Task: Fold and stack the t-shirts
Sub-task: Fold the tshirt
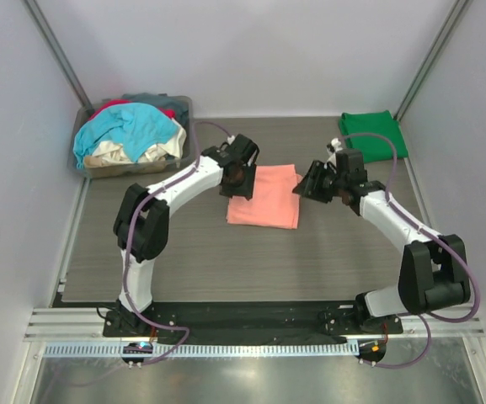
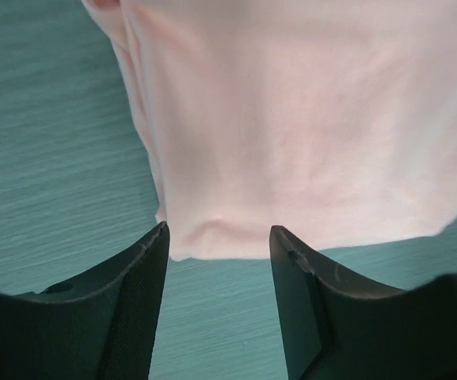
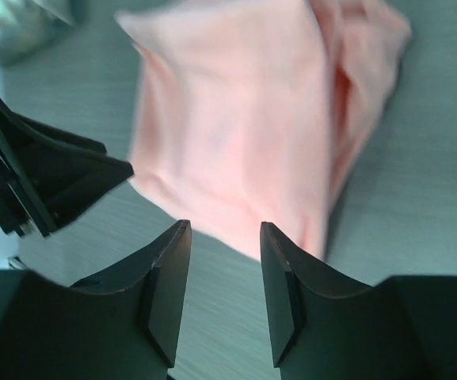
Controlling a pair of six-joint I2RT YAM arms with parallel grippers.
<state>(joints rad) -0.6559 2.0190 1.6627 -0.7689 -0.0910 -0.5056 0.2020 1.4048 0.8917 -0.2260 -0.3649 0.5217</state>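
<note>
My left pincer (image 2: 218, 237) and right pincer (image 3: 224, 233) gape empty either side of the folded pink shirt (image 1: 264, 196), laid flat, seemingly for stacking on the green shirt (image 1: 372, 133).

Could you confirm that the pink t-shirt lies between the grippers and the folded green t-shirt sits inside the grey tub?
No: the top view shows the green t-shirt on the table, far right, not inside the grey tub. The pink t-shirt does lie between the left gripper and right gripper.
</note>
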